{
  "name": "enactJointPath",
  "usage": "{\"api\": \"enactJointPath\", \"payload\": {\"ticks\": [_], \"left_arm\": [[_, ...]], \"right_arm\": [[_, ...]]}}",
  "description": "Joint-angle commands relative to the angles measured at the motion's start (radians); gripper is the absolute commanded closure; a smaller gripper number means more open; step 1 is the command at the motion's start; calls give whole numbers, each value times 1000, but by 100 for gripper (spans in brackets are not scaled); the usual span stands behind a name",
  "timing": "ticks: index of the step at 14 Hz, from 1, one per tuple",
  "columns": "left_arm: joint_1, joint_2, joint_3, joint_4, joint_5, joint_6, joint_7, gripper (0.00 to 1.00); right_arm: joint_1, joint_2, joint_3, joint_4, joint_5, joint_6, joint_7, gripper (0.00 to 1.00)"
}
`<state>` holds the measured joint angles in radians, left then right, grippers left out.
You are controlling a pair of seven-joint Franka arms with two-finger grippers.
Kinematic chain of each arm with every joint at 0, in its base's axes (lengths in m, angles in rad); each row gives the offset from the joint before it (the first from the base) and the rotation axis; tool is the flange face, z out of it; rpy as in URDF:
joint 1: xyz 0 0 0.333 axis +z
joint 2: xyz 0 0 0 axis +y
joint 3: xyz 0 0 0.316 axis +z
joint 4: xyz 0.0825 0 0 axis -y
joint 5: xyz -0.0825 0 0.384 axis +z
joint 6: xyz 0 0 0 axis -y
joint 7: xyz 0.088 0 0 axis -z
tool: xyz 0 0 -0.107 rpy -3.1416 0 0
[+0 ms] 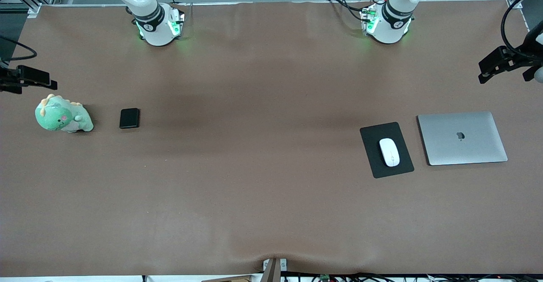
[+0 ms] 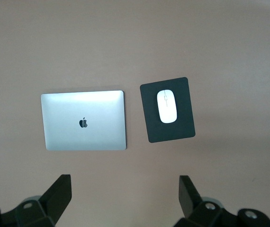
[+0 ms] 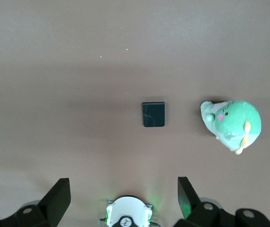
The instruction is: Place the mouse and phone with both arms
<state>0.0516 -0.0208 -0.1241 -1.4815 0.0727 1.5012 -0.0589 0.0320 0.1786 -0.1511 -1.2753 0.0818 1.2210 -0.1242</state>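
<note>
Currently, stage: nothing is grasped; both arms are high at the table ends, so the reach to each item is the step in hand, as judged from the layout.
Mouse (image 1: 389, 152): lies on the black mouse pad (image 1: 373, 138), toward the left arm's end of the table and nearer to the front camera than the phone; its long axis is slightly tilted with the pad.
Laptop (image 1: 462, 138): closed, silver, just beside the pad; keep the descending fingers apart from its edge.
Phone (image 1: 129, 118): flat on the brown table (image 1: 263, 180), toward the right arm's end, near a green plush dinosaur (image 1: 62, 115) but apart from it.
Left gripper (image 2: 125, 195): fingers spread wide, empty, high over the table with the laptop and pad below it.
Right gripper (image 3: 124, 195): fingers spread wide, empty, high over the table with the phone below it.
Mouse approach: centre over the mouse, turn the wrist to span its narrow width, then descend; the glossy shell may slip.
Phone approach: the slab is thin, so grip its two long edges low, clear of the plush.
</note>
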Motion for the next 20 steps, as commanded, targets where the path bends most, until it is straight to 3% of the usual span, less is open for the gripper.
{"api": "enactJointPath", "payload": {"ticks": [1,5,7,15,20], "left_arm": [[5,-14,0,10,-24,-16,17,0],[4,-14,0,12,-24,-18,17,0],[2,-14,-2,12,-24,-22,17,0],[1,-14,-2,13,-24,-30,17,0],[1,-14,-22,12,-45,-65,17,0]], "right_arm": [[-34,-68,76,-47,-7,-12,188,0],[-81,-266,140,-319,-7,135,207,0],[-104,-303,172,-374,-7,155,236,0],[-110,-197,169,-208,-16,117,228,0],[-98,-194,171,-203,-45,97,230,0]]}}
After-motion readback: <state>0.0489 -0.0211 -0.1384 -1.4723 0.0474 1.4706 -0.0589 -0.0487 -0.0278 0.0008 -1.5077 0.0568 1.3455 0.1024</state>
